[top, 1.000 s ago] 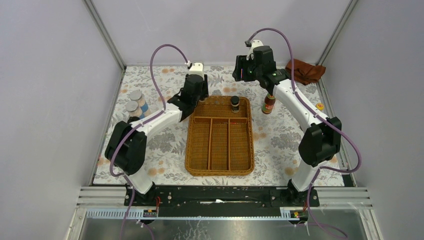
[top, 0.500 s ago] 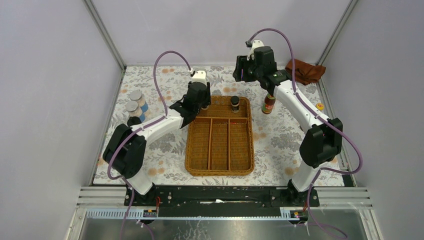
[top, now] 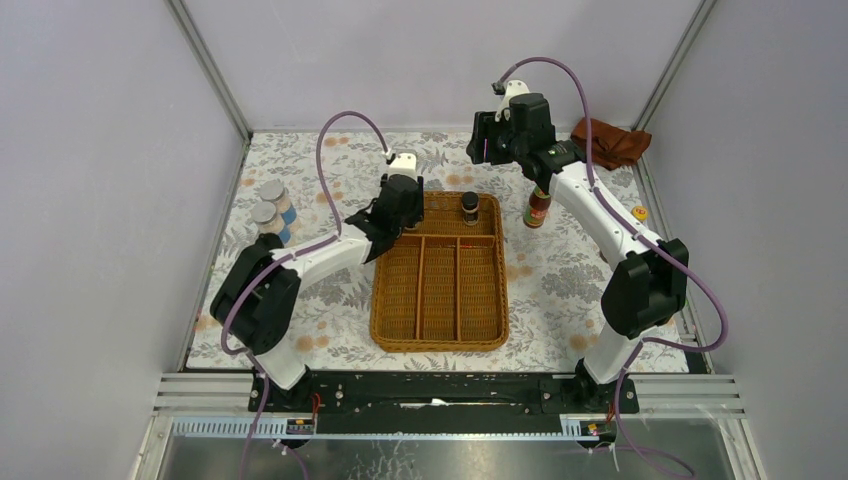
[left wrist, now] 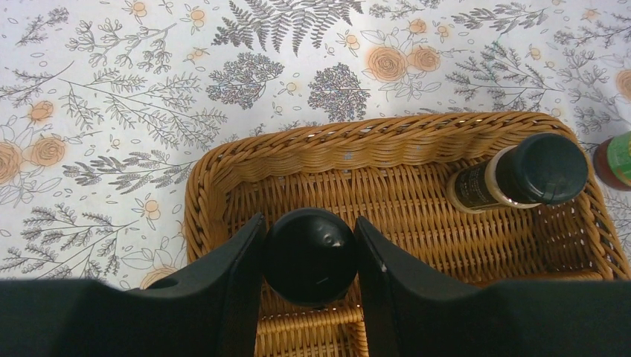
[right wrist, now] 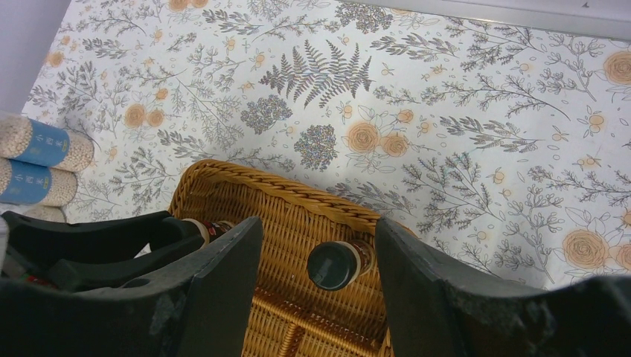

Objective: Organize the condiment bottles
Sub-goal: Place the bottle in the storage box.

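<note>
Currently, I see left gripper clamped on 1 black-capped bottle at far-left corner of tray, right gripper spread, empty.

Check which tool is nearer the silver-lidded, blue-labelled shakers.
Left. Left tool, gripping a black-capped bottle over the brown wicker tray's far-left corner, is right of the shakers; right tool hangs beyond its far edge.
</note>
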`<action>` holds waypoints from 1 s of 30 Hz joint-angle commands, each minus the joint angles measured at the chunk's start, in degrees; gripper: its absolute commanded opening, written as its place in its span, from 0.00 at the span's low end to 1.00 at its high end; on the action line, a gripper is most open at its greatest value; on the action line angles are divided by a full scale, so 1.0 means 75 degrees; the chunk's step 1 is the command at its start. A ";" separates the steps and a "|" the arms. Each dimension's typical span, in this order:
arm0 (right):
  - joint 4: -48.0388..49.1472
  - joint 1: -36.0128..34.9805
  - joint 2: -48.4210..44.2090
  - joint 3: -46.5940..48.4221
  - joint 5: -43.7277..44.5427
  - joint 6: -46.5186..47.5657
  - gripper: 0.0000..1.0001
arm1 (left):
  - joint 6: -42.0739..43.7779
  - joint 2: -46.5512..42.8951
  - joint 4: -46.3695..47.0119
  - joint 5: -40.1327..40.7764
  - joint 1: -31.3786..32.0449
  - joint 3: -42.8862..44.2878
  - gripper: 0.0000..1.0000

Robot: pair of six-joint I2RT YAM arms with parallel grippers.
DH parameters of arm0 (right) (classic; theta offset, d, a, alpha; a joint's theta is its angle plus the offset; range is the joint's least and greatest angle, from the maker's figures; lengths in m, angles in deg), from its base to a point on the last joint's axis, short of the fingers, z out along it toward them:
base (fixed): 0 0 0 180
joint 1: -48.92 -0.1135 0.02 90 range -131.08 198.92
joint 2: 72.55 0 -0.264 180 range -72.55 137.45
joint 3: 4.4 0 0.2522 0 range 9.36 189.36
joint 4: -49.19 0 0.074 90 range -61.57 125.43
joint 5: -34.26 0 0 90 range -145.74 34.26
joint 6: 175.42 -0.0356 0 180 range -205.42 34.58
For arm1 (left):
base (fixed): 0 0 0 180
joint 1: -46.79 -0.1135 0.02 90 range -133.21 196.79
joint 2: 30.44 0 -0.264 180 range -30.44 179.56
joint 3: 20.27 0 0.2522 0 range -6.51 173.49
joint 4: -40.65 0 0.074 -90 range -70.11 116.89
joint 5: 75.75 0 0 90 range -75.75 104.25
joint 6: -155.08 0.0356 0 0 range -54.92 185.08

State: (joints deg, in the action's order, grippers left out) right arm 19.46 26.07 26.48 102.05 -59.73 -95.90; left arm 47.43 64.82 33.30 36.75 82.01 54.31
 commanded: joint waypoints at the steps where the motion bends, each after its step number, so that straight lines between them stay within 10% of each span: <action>1: 0.0239 0.0035 -0.0418 -0.0027 -0.0001 0.0114 0.64 | -0.0074 0.0349 0.0754 0.0182 0.0050 -0.0075 0.00; 30: 0.0253 0.0059 -0.0053 0.0241 -0.0038 0.0240 0.65 | 0.0441 0.1370 0.1005 0.0281 0.0026 0.0817 0.00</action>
State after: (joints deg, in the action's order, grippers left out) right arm 19.48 26.07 26.45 102.05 -59.82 -95.04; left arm 49.69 74.07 37.19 37.21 82.06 60.02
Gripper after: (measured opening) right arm 0.645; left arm 0.491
